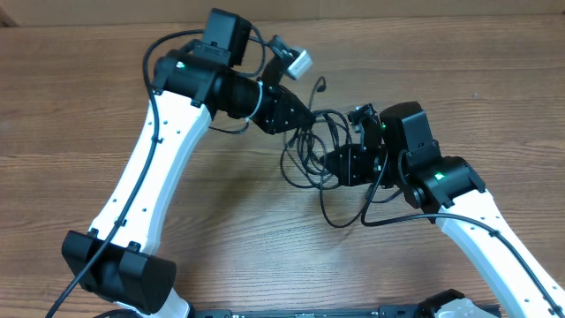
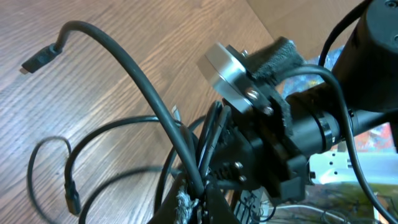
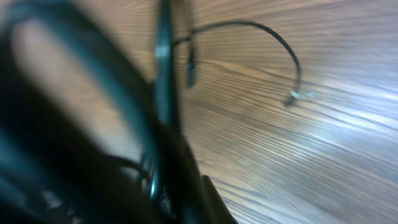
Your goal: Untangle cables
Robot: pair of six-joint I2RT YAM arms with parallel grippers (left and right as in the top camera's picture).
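The cables (image 1: 309, 150) are light and bendy; we would hold near a plug (image 2: 38, 60). Left gripper (image 1: 305, 123) seems to pinch them; right gripper (image 1: 329, 164), we cannot tell.

The cables (image 1: 311, 146) bury the jaws of the left gripper (image 1: 306, 122) and right gripper (image 1: 332, 164); the right wrist close-up blurs dark.

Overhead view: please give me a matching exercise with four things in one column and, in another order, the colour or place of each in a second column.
Things:
1 cables
2 left arm
3 right arm
4 table

Colour or place:
a brown wood
b white, comes from the bottom right
c black loops in the middle
d white, comes from the bottom left

Pairs: 1-c, 2-d, 3-b, 4-a
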